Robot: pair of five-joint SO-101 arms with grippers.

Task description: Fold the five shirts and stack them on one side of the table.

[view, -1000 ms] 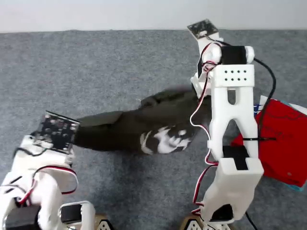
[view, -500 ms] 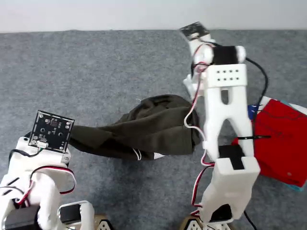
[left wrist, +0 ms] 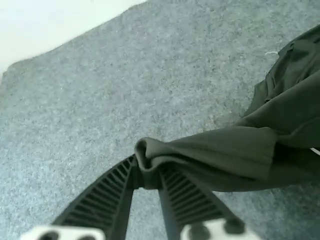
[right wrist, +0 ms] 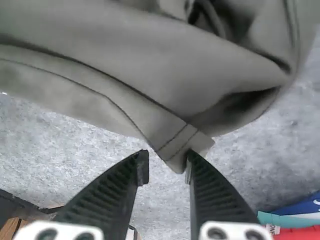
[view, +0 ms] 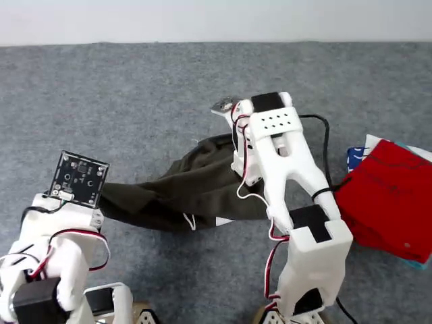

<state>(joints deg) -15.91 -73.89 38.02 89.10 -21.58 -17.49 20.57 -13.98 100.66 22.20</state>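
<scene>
Two grippers meet one dark olive shirt [view: 196, 185]: the left gripper [left wrist: 147, 172] is clamped tight on a bunched fold at the end toward the table's left edge. The right gripper [right wrist: 166, 162] has its jaws parted, with a stitched hem corner just beyond their tips. The shirt lies rumpled across the middle of the grey, felt-covered table [view: 121, 94], a pale wall [view: 202, 20] runs behind the far edge, and a folded red shirt [view: 388, 202] tops a small pile at the right edge.
</scene>
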